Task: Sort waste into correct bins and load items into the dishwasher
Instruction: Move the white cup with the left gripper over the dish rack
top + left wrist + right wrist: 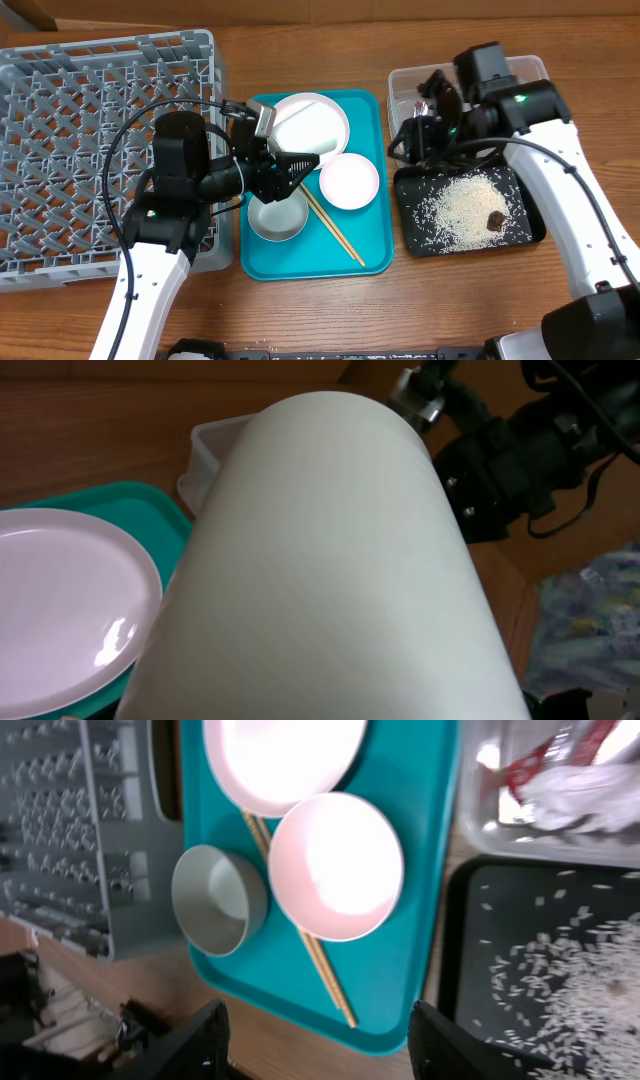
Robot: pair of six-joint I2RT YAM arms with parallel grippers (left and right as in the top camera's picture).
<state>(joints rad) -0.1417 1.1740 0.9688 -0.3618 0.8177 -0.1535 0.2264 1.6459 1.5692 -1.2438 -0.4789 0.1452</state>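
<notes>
Dishwasher rack [80, 120], grey and latticed, fills the 9 o'clock side of the brown wooden table [300, 310]. At centre lies a teal tray [370, 250]. At 3 o'clock are the two bins: the clear tub [400, 80] at the back and the black tray [412, 228] touching its front edge.

On the teal tray, the white plate [310, 122] sits at 12 o'clock, the pinkish bowl [349, 181] at 3 and the grey bowl [277, 218] at 7. The chopsticks [335, 232] run from under the pinkish bowl's edge toward 5.

Rice [465, 205] and a brown scrap [496, 218] lie in the black tray. The napkin [585, 795] and red wrapper [520, 775] are in the tub.

The left gripper [300, 165] hangs over the tray between plate and grey bowl. The white cup [330, 560] fills its wrist view, hiding the fingers, so I cannot tell their grip. The right gripper [318, 1020] is partly open and holds nothing. Its arm covers much of the tub from overhead.
</notes>
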